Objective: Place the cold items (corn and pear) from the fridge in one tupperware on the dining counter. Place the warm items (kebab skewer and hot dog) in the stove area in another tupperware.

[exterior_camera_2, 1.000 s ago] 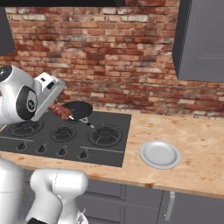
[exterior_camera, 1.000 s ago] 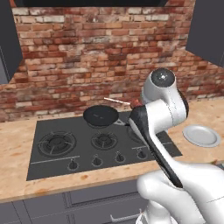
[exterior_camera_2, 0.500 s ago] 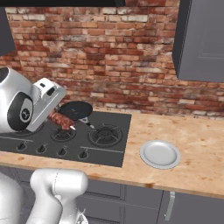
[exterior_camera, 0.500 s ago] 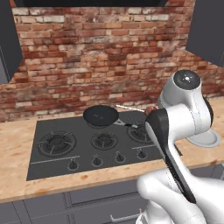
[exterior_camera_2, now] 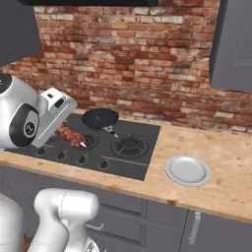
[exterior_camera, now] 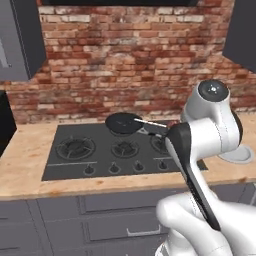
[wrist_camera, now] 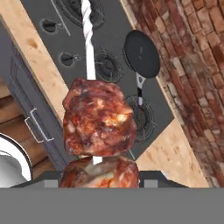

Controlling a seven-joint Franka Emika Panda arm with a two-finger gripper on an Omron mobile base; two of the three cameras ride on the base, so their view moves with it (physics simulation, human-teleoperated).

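Above the stove (exterior_camera_2: 123,147), kebab skewer (wrist_camera: 98,127) hiding claw fingertips

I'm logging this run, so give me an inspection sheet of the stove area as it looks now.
Surface: wood counter with black stove.
Job's things: kebab skewer held up over the stove; hot dog nothing seen.
Clutter: dark pan on a back burner; grey plate right of the stove.
Grippers: gripper shut on the kebab skewer.
Cables: nothing seen.
Surroundings: brick wall, dark cabinets above, grey drawers below.
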